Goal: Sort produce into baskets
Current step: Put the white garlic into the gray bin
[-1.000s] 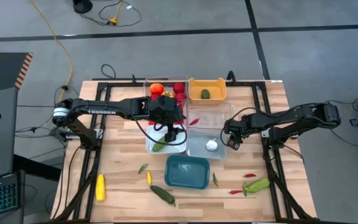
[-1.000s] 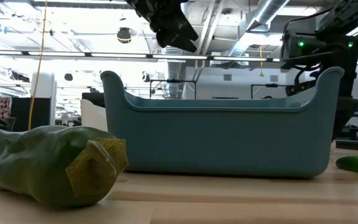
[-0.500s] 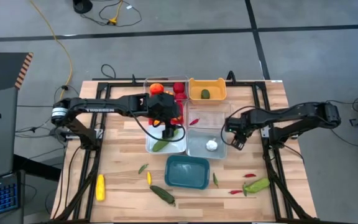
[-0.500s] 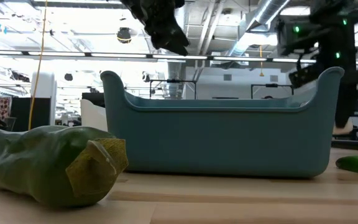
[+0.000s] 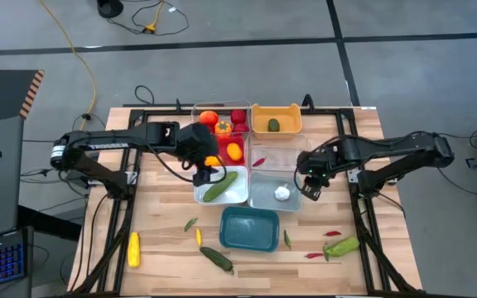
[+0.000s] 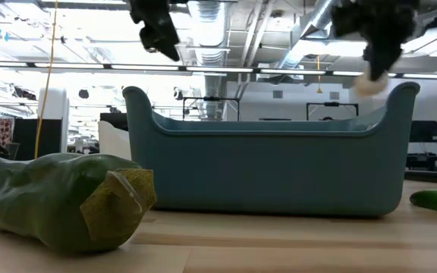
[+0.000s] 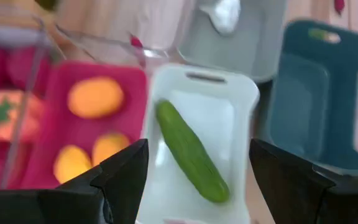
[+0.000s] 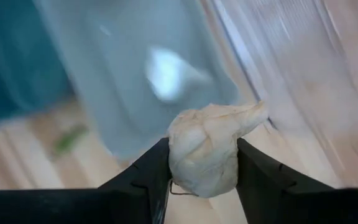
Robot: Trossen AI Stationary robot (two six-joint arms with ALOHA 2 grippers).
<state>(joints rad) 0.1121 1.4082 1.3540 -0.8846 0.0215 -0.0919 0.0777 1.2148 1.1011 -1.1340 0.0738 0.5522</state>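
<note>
The right claw (image 8: 201,180) grips a white garlic bulb (image 8: 207,149) and hangs just beside the pale grey-blue basket (image 5: 262,196), on the side away from the left arm. That basket already holds another garlic (image 5: 281,194). The left claw (image 7: 194,186), wide and empty, hovers near the white basket's (image 7: 244,99) cucumber (image 7: 188,152).

My overhead camera looks straight down on the whole table (image 5: 164,248). My low camera sits at tabletop height, close against the teal basket (image 6: 268,167), facing the room behind. My left wrist camera looks down, near, on the white basket (image 7: 241,99); my right wrist camera on the grey-blue basket (image 8: 92,93). Overhead shares all three baskets.
</note>
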